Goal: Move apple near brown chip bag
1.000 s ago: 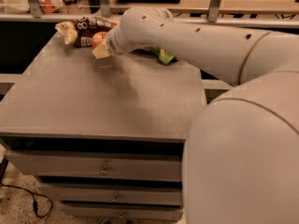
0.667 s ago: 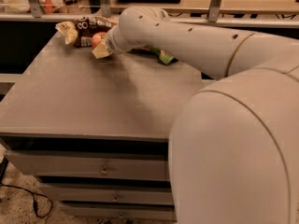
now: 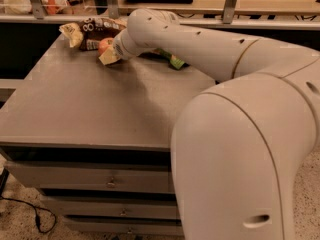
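Observation:
The apple [image 3: 103, 45] is small and red-orange. It sits at the far left of the grey cabinet top [image 3: 75, 104], touching or almost touching the brown chip bag [image 3: 93, 30], which lies wrinkled behind it with a tan-yellow end at the left. My gripper [image 3: 108, 55] is right at the apple's near right side, mostly hidden by my wrist. I cannot tell whether it holds the apple.
A bright green bag [image 3: 173, 61] peeks out from under my forearm at the back right of the top. My big white arm [image 3: 240, 149] fills the right foreground. Drawers [image 3: 100, 181] are below the top, and a shelf with rails is behind.
My arm's near segment has swung left and fills more of the foreground. The gripper and the apple stay in about the same place by the brown bag.

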`<state>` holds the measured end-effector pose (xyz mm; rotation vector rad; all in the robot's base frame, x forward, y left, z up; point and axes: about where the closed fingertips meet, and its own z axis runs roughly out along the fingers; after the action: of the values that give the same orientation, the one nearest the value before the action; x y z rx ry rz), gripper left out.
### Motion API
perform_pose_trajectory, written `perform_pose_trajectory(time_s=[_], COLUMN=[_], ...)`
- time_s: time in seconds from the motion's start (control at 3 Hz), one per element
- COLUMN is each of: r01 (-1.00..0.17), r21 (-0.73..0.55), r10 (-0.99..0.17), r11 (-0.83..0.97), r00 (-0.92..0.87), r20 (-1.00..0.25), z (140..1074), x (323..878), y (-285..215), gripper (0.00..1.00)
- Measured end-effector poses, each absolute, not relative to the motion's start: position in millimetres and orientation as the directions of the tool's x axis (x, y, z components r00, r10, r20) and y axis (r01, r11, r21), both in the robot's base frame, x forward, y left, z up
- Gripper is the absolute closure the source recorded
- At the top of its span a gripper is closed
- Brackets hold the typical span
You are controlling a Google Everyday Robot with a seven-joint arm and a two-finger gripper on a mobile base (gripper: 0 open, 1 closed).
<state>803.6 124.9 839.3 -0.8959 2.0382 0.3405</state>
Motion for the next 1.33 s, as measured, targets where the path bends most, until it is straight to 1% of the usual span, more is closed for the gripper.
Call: perform_pose_trajectory(time_s=[0.67,1.0,1.33], r01=[-0.709,-0.706,-0.709], r21=[-0.073,-0.062,-0.075], r10=[-0.472,-0.454,-0.44], r11=[0.702,0.705,0.701], r00=[-0.387,-0.384,-0.347], r20=[-0.792,-0.804,-0.828], z=[835,840,859], x=[800,795,788], y=[122,117,109], gripper=[0.36,0.13,0.0])
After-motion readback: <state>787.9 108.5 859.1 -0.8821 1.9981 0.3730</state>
